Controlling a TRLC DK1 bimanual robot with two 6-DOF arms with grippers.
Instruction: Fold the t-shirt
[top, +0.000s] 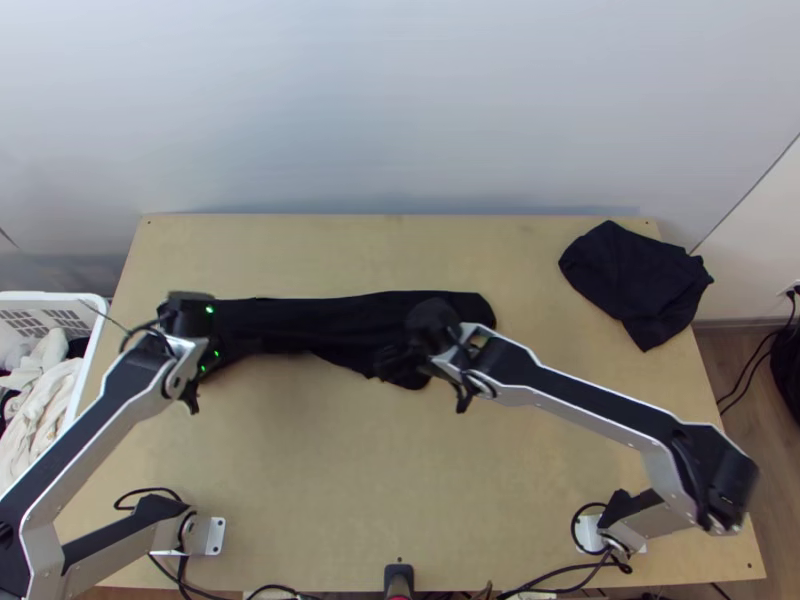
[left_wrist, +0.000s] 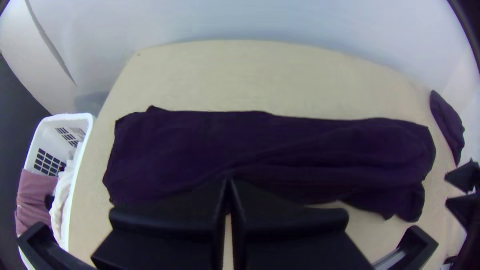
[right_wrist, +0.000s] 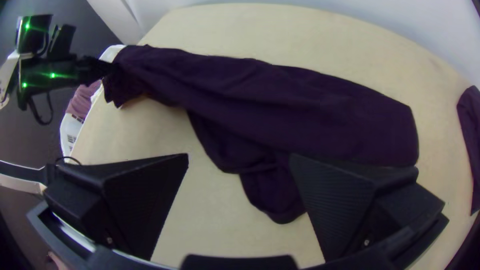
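The black t-shirt (top: 340, 320) lies as a long, narrow folded strip across the table's middle, with a bunched flap at its near right edge. My left gripper (top: 190, 318) is over the strip's left end; in the left wrist view the left gripper (left_wrist: 228, 184) has its fingers shut on the cloth's near edge, where creases run toward the tips. Above the loose flap is my right gripper (top: 400, 360). The right wrist view shows the right gripper (right_wrist: 239, 156) open, its fingers wide apart, one over the t-shirt (right_wrist: 300, 110) and one over bare wood.
Another dark cloth (top: 638, 280) lies bunched at the table's back right corner. Beyond the left edge stands a white basket (top: 92, 345) holding clothes. Bare table (top: 330, 470) stretches in front of the strip, between the arms' bases.
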